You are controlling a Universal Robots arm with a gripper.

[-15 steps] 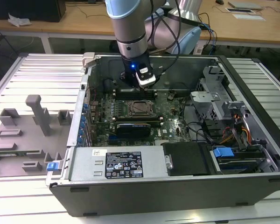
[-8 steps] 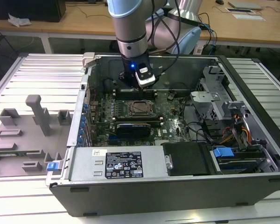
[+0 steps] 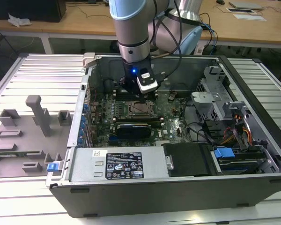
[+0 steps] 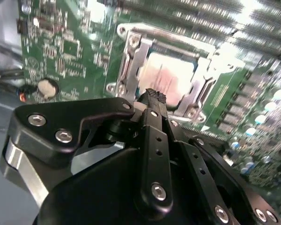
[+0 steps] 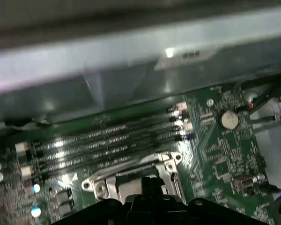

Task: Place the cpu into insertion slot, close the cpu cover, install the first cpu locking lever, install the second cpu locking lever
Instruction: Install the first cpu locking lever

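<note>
the pale silvery square cpu sat under its dark-silver metal frame cover; black gripper pinched narrow, empty, could've scraped the board.

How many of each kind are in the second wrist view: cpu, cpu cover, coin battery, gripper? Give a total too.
cpu: 1
cpu cover: 1
coin battery: 1
gripper: 1
Total: 4

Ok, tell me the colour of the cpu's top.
Pale silvery-beige with a pinkish sheen, best seen in the second wrist view: cpu.
</note>
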